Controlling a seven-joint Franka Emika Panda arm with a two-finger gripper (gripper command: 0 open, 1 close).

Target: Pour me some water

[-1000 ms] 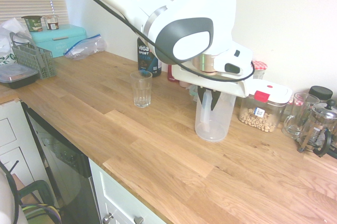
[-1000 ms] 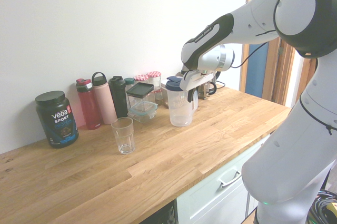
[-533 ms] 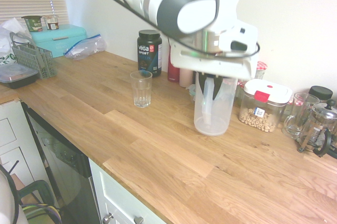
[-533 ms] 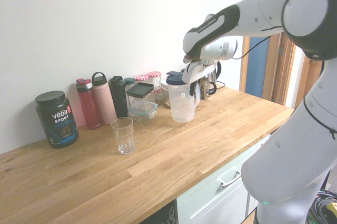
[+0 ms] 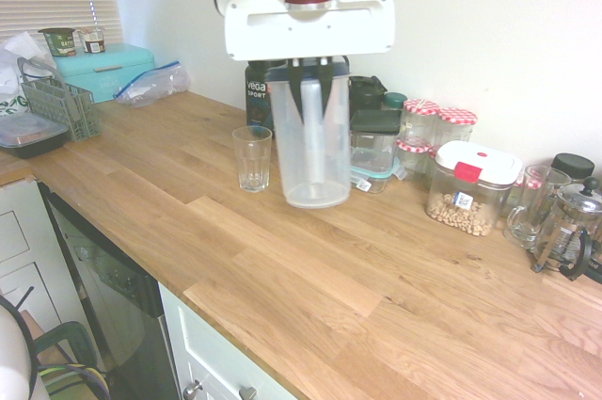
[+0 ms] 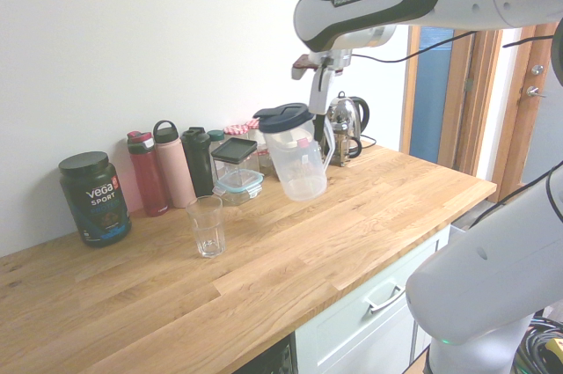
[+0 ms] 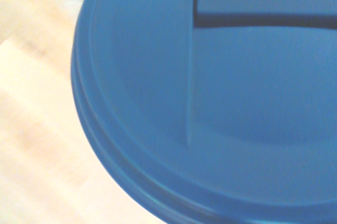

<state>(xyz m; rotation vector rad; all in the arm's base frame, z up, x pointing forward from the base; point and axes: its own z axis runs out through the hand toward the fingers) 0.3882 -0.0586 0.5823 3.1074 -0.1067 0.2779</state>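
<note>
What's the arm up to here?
The gripper is shut on the handle of a clear pitcher with a dark blue lid. The pitcher hangs above the wooden counter, nearly upright, its lid end leaning only slightly toward the drinking glass. The glass stands upright on the counter, and no stream shows between the two. It looks like the lead-up to a pour; whether the pitcher holds any water, I can't tell.

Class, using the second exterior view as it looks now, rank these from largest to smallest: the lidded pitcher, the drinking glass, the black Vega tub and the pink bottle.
1. Pitcher
2. Vega tub
3. Pink bottle
Last: drinking glass
</note>
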